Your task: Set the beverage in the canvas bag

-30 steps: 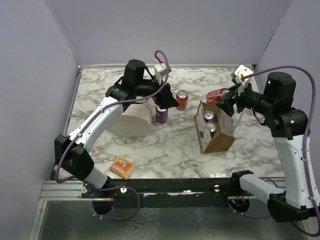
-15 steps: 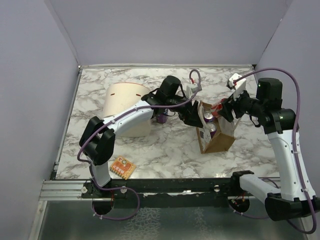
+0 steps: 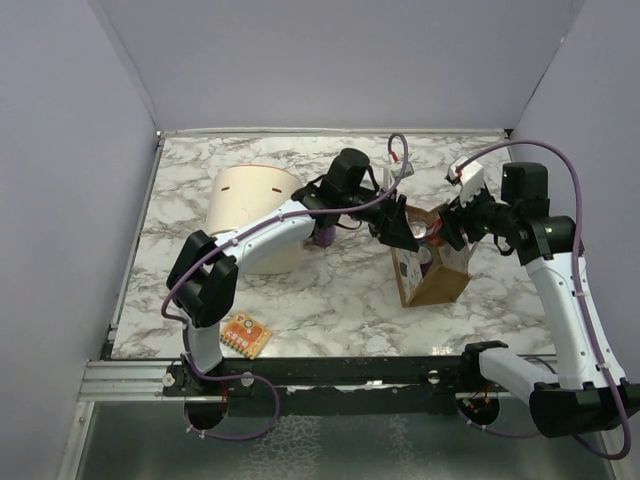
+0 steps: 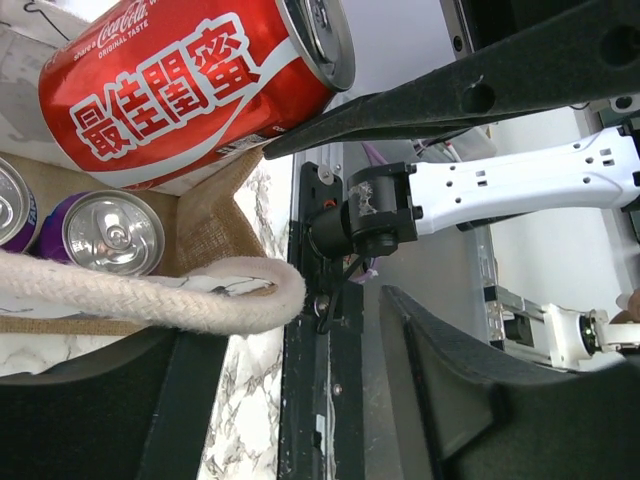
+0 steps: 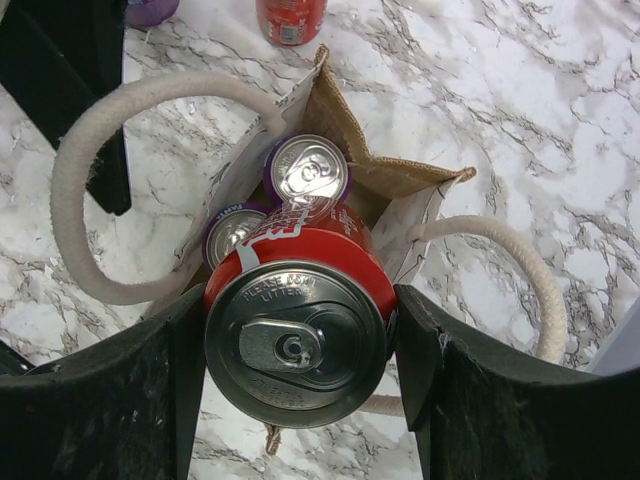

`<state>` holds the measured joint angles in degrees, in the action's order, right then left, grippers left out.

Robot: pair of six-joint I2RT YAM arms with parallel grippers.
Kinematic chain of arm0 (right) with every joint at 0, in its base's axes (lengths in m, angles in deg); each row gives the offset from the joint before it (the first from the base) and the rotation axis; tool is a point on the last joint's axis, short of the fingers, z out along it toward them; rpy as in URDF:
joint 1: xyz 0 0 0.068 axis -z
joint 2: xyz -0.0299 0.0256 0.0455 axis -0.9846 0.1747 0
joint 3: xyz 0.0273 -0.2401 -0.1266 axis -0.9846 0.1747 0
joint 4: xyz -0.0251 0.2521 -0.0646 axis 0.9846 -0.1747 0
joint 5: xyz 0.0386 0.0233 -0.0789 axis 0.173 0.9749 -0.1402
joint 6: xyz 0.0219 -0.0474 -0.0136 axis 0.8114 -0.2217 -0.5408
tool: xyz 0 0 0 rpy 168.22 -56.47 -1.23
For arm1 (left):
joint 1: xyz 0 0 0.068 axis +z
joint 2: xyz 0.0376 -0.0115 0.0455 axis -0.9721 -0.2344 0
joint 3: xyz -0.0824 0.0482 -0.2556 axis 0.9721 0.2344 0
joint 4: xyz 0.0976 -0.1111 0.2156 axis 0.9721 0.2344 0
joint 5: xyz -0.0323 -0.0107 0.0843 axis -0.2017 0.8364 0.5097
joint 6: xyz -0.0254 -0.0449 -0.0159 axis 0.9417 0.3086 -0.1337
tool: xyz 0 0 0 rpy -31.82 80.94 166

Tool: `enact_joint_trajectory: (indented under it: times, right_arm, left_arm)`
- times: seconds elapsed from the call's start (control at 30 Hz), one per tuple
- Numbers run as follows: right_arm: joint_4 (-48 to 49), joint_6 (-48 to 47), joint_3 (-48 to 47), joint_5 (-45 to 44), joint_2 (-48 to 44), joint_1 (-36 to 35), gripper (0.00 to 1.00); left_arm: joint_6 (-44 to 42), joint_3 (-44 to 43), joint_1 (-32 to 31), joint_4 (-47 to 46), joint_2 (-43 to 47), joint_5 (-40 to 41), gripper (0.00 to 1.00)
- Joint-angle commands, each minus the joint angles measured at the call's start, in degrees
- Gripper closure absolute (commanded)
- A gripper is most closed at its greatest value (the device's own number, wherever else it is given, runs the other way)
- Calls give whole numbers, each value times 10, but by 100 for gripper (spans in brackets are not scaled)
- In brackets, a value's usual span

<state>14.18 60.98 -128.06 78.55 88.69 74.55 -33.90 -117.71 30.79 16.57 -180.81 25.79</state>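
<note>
R gripper (image 5: 297,310) is clamped on the red cola can (image 5: 295,345). In the R wrist view one finger sits at 9 o'clock and one at 3 o'clock of the lid, pull-tab end toward the camera. The can hangs at the mouth of the canvas bag (image 5: 345,115), directly over two purple cans (image 5: 308,168) standing inside; whether it touches them can't be told.

L gripper (image 4: 300,330) meets the bag from the opp. side with jaws apart and nothing between them. One whitish rope handle (image 4: 150,290) lies across its L-hand finger, and the other handle (image 5: 520,270) loops out at 3 o'clock of the bag.

In the top view the bag stands upright on the marble table (image 3: 340,290) at approx. 3 o'clock of centre. A cream tub (image 3: 250,205) lies on its side at 9 o'clock of the bag, with a loose purple can (image 3: 322,238) just beside it. A 2nd red can (image 5: 290,20) stands at 12 o'clock of the bag in the R wrist view. An orange packet (image 3: 245,335) lies at 7 o'clock, near the table's front edge.
</note>
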Motion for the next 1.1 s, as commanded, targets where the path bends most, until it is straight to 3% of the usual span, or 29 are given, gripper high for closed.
enact_joint_trajectory:
  times: [0.0, 0.53, 1.07]
  right_arm:
    - [48, 9, -4, -32, 4, 2, 99]
    - [39, -32, -17, -66, 77, 2, 99]
    - [53, -48, 1, -64, 129, 2, 99]
  left_arm:
    - [2, -30, 0, 1, -17, 2, 42]
    - [-94, 12, 0, 65, 1, 46, 98]
    - [-150, 50, 6, 94, 20, 67, 100]
